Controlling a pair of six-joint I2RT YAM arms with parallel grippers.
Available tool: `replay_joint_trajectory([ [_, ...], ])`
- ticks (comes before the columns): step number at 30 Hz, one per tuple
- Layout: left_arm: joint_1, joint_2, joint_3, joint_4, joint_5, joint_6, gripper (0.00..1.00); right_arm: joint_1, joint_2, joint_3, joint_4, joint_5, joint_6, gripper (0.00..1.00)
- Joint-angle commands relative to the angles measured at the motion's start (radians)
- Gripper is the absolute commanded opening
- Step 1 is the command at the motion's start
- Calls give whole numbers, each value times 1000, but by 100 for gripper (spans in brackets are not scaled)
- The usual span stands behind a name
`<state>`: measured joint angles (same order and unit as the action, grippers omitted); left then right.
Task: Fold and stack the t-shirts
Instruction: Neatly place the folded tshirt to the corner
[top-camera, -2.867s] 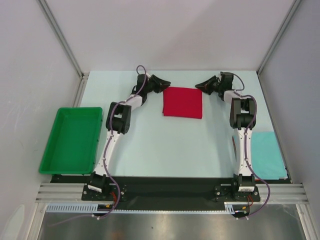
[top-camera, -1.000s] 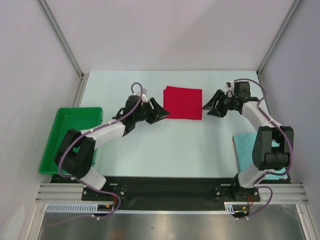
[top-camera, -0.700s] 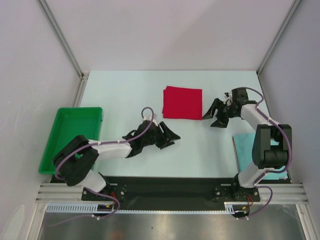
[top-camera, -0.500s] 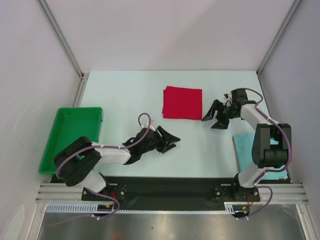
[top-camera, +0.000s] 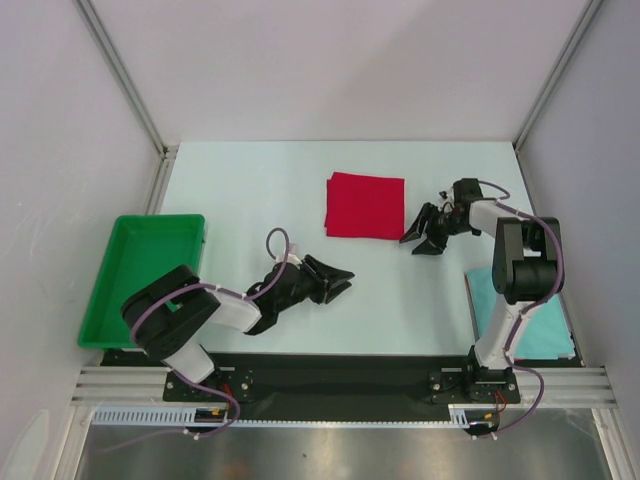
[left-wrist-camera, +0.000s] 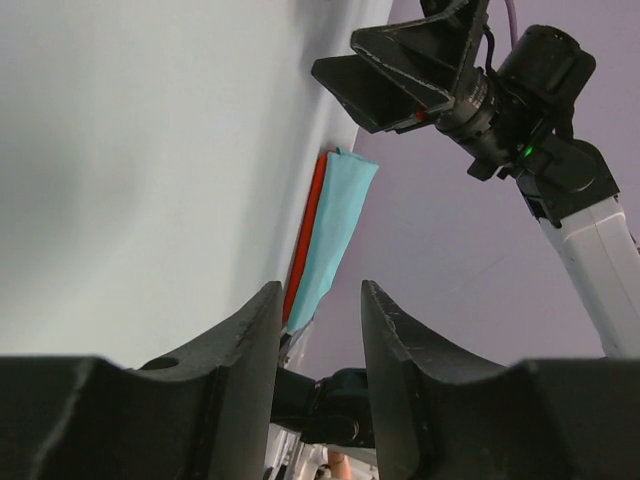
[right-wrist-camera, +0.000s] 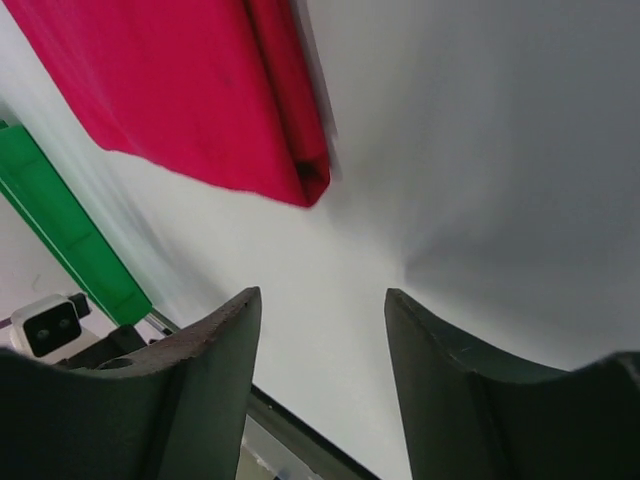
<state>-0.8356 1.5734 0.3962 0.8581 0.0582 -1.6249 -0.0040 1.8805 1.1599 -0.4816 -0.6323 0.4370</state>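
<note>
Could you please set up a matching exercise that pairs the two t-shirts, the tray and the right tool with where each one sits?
Column one:
1. red t-shirt
2. teal t-shirt
3. green tray
4. right tool

Column two:
A. at the left edge of the table
B. folded flat, at the far middle
C. open, just off the red t-shirt's near right corner
D. at the near right corner, partly hidden

Pairs: 1-B, 2-D, 3-A, 4-C
</note>
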Motion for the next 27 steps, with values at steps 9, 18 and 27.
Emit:
replay_joint_trajectory([
  [9, 136, 155, 93, 144, 155, 13, 45, -4, 169, 207, 26, -40, 0, 45],
  [18, 156, 223, 164, 124, 173, 20, 54, 39, 204, 209, 31, -66, 2, 21],
  [27, 161, 157, 159, -17, 105, 65, 55, 108, 112, 41, 187, -130, 167, 0],
])
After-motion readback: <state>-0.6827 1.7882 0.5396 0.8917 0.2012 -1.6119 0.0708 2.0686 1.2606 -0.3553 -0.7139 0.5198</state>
